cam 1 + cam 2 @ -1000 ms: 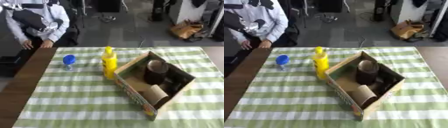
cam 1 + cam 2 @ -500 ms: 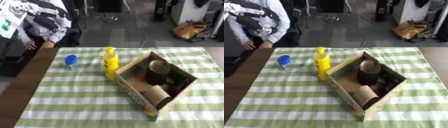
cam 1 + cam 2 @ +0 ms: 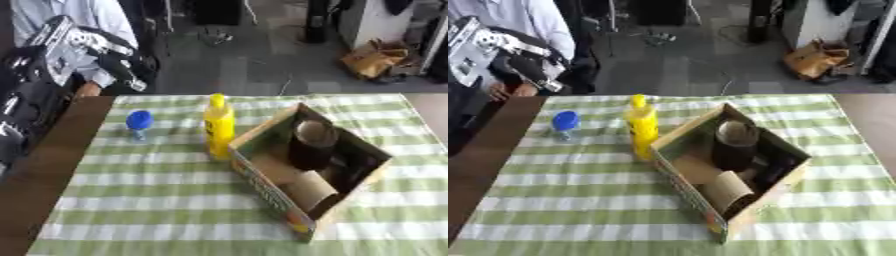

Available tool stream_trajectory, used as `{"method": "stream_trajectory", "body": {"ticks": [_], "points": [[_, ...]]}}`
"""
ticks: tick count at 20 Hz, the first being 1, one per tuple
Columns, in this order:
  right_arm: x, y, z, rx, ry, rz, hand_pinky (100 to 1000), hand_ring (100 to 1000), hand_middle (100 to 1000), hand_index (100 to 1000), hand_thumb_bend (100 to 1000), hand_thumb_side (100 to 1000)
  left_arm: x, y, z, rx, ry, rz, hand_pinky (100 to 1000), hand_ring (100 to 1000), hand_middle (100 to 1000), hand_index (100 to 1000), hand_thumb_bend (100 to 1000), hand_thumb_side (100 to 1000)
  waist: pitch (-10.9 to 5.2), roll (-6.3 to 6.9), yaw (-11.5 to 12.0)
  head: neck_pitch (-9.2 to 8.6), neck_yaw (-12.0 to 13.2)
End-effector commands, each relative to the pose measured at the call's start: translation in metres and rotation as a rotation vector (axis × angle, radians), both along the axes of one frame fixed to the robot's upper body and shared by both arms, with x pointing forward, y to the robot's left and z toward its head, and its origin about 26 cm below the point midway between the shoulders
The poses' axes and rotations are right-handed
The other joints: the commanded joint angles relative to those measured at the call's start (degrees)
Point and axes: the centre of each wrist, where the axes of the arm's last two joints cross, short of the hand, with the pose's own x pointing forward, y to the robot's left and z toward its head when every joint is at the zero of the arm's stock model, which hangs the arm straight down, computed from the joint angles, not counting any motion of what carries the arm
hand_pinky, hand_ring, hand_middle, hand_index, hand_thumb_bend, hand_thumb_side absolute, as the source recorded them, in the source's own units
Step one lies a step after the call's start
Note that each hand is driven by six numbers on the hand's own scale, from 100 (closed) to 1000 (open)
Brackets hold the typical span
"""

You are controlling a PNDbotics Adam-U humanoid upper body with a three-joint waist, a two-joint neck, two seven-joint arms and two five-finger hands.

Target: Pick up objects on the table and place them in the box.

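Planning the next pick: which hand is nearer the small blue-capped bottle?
Left. The left hand shows up and to the left of the blue-capped bottle, apart from it. The right hand shows in neither view.

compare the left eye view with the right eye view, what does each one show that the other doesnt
Only the left eye view: a dark shape running down the left edge.
Only the right eye view: a wider strip of bare brown table right of the striped cloth.
Both: the yellow bottle standing against the box, the blue-capped bottle to its left, a dark cylinder and a cardboard roll inside the box, and the left hand raised at the upper left.
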Motion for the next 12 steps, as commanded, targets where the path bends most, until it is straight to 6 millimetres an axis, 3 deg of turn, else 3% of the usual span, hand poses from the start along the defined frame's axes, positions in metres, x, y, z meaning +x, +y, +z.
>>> {"method": "stream_trajectory", "body": {"ticks": [1, 5, 6, 7, 8, 11, 12], "points": [[-0.003, 0.002, 0.01, -0.001, -0.049, 0.014, 822, 832, 691, 626, 100, 1000, 0.0, 0.003, 0.013, 0.019, -0.019, 0.017, 959, 1000, 1000, 1000, 558, 610, -0.56, -0.21, -0.2, -0.52, 0.4], [-0.003, 0.003, 0.01, 0.006, -0.047, 0.015, 822, 831, 688, 618, 100, 1000, 0.002, 0.006, 0.004, 0.027, 0.005, 0.031, 960, 1000, 1000, 1000, 558, 600, -0.25, -0.29, -0.5, -0.76, 0.4], [-0.003, 0.003, 0.01, 0.007, -0.047, 0.015, 822, 830, 686, 615, 100, 1000, 0.002, 0.008, 0.003, 0.018, 0.009, 0.037, 978, 1000, 1000, 1000, 547, 713, -0.16, -0.33, -0.5, -0.83, 0.4], [-0.003, 0.003, 0.01, 0.009, -0.046, 0.015, 822, 830, 686, 615, 100, 1000, 0.001, 0.009, 0.002, 0.007, 0.01, 0.044, 978, 1000, 1000, 1000, 547, 713, -0.08, -0.37, -0.6, -0.9, 0.4], [-0.003, 0.003, 0.01, 0.01, -0.046, 0.015, 822, 829, 684, 614, 100, 1000, 0.001, 0.01, 0.001, -0.004, 0.01, 0.049, 997, 1000, 1000, 1000, 517, 804, -0.01, -0.42, -0.6, -0.94, 0.4], [-0.003, 0.003, 0.011, 0.012, -0.046, 0.018, 822, 828, 682, 612, 100, 1000, 0.0, 0.012, 0.002, -0.06, 0.002, 0.071, 1000, 1000, 1000, 1000, 471, 884, 0.25, -0.58, -0.7, -0.9, 0.5], [-0.003, 0.004, 0.011, 0.012, -0.046, 0.019, 822, 828, 682, 612, 100, 1000, 0.0, 0.013, 0.002, -0.073, 0.002, 0.082, 1000, 1000, 1000, 1000, 497, 858, 0.33, -0.64, -0.7, -0.92, 0.6]]}}
